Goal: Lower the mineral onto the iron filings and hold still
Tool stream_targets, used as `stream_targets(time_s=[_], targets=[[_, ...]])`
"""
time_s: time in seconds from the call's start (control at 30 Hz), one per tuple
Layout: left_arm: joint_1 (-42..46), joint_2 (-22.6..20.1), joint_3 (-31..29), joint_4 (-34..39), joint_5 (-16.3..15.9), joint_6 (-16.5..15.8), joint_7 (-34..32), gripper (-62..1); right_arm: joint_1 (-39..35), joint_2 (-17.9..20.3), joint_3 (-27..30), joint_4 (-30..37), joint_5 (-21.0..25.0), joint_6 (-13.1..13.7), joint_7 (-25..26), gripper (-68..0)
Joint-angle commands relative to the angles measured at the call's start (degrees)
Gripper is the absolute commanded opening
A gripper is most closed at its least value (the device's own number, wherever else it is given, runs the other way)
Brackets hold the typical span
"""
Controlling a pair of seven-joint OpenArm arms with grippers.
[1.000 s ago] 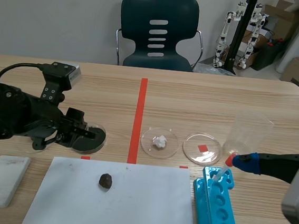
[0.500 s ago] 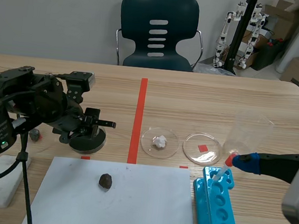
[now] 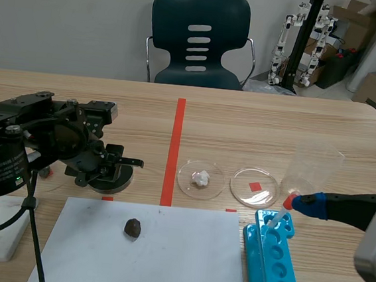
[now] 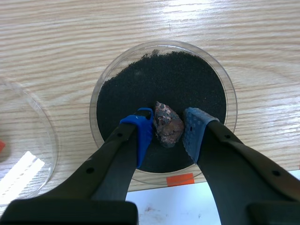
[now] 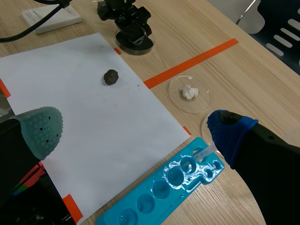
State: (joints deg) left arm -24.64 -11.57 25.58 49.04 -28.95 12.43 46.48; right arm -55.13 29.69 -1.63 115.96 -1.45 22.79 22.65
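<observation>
Left jaws clamped on mineral, blue pads on either side. Mineral low over filings, near middle of dish; contact with filings not resolvable from above. Lowering judged nearly or fully done; left to do: confirm touch, hold steady. Right jaws spread wide, empty, above tray and paper, well apart from dish. Second dark rock on paper, untouched. All on bench.
</observation>
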Motion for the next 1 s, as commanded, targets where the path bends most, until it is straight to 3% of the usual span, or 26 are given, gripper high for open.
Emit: stream_targets(time_s=[0.0,0.97], targets=[[-1.1,0.3,-0.3,0.8,0.0,0.1,-0.4,-51.9,-0.2,0.2,0.2,0.3,0.6,-0.2,0.8,-2.2],[-1.1,0.3,-0.3,0.8,0.0,0.1,0.2,-51.9,-0.2,0.2,0.2,0.3,0.6,-0.2,0.8,-2.2]])
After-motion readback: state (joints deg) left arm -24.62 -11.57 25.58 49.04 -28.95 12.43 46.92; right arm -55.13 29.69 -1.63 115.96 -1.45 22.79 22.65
